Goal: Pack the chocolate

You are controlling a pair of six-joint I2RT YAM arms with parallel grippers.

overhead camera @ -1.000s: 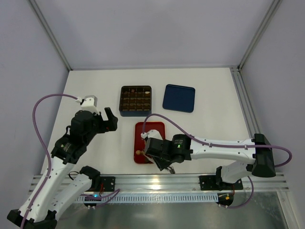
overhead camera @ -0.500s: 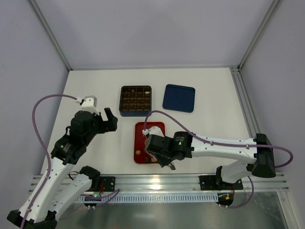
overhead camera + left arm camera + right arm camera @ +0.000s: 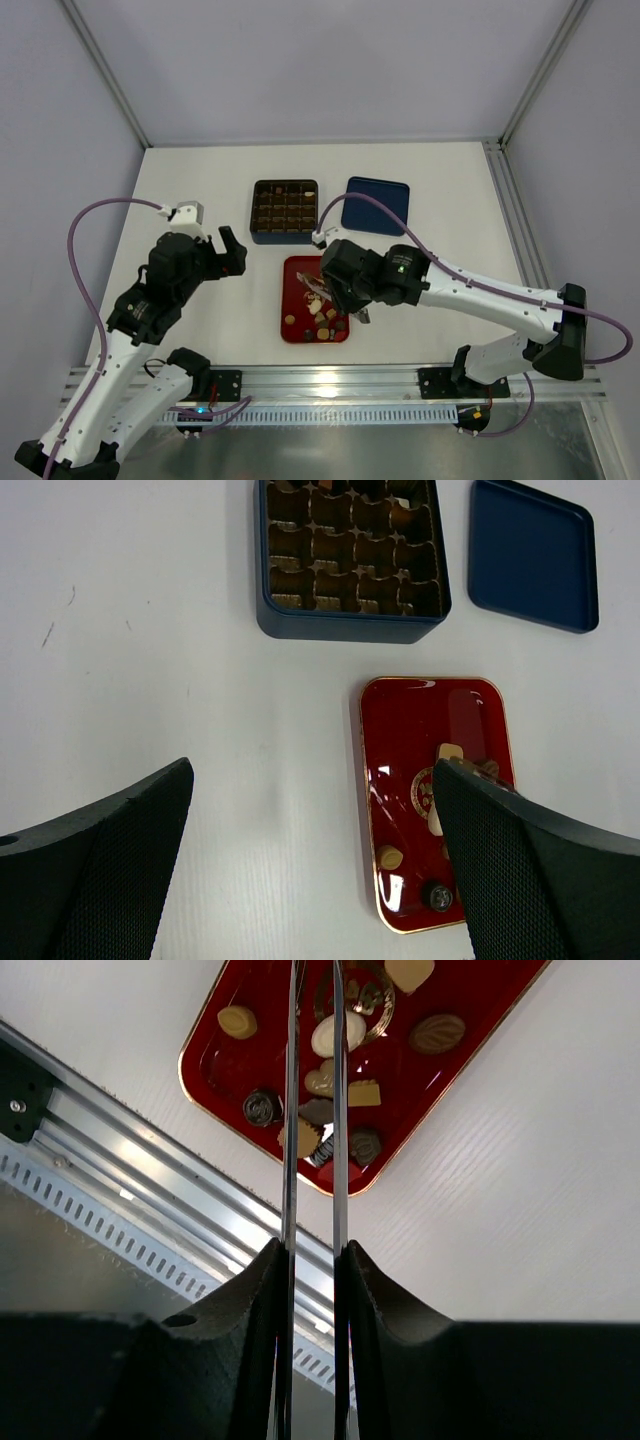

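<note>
Top cam: chocolate (image 3: 322, 318) = small loose pcs in dark brown, tan and cream, bunched in the near half of the red tray (image 3: 293, 290). The tray lies mid-table. Box (image 3: 285, 238) w/ brown grid sits beyond the tray, w/ lid (image 3: 375, 206) just beside it on the right. The box's far row shows a pale pc at the right corner; other cells are too small to read. R gripper (image 3: 320, 291) hangs over the tray's middle, and its arm covers the tray's far right part. Its blades are too thin here to judge the gap. L gripper (image 3: 236, 252) is left of the tray and apart from it, jaws spread, holding nothing.

L wrist cam: L gripper (image 3: 312, 770) is wide over bare table (image 3: 150, 680). Its fingers (image 3: 110, 870) frame the view, and the right one hides the tray's (image 3: 420, 720) near right corner. Only a few pcs show here: cream (image 3: 450, 752), tan round (image 3: 389, 857), dark round (image 3: 436, 896). The box grid (image 3: 350, 555) is clearer than from above, contents still unsure.

R wrist cam: best look at the chocolate. It shows a tan oval (image 3: 238, 1022), cream oval (image 3: 338, 1035), tan leaf shape (image 3: 437, 1033), dark ridged round (image 3: 263, 1107) and tan square (image 3: 364, 1093). All lie flat on the tray (image 3: 430, 1085), and the middle ones touch. R gripper (image 3: 314, 990) is two thin parallel blades w/ a narrow gap. The tips are cropped at the top edge, so I can't tell if they pinch anything. Rail (image 3: 150, 1160) runs near the tray's near edge.
</note>
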